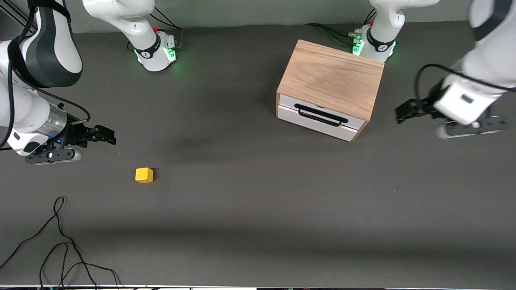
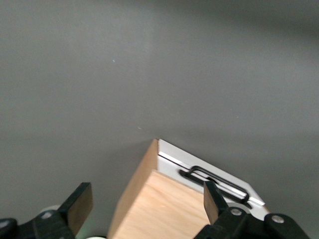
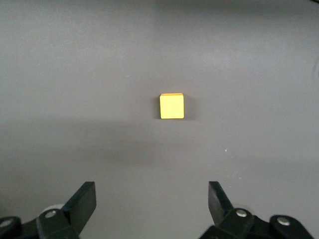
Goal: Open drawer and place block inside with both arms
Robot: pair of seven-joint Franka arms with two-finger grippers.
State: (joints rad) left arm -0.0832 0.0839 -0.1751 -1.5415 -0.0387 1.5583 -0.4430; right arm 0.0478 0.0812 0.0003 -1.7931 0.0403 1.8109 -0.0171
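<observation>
Front view: light-wood cabinet [image 1: 331, 78] toward the left arm's end of the table, white-fronted drawer [image 1: 321, 117] fully shut, black bar handle [image 1: 321, 114] across its face. Nothing of the drawer's interior on show, so contents impossible to tell. Yellow block [image 1: 144, 175] alone on the dark table [image 1: 258, 225], toward the right arm's end, well apart from the cabinet and nearer to the front camera. Loose black cables [image 1: 60, 249] on the table near the front edge.

Right gripper [image 1: 105, 135] up over bare table near the block, fingers spread wide, holding nothing. Left gripper [image 1: 405, 110] in the air beside the cabinet, over bare table, somewhat blurred here; spread of the fingers hard to make out from this angle.

Left wrist view: settles that point. Left gripper [image 2: 144, 201] with fingers [image 2: 79, 205] standing wide apart, empty, a corner of the cabinet [image 2: 149, 204] and the shut drawer [image 2: 209, 172] with its handle [image 2: 214, 178] showing between and ahead of them. No block here.

Right wrist view: block [image 3: 172, 105] ahead of the right gripper [image 3: 152, 201], centred between the lines of the two parted fingers [image 3: 82, 201], not touched by either. Only bare table around it; cabinet out of this picture.
</observation>
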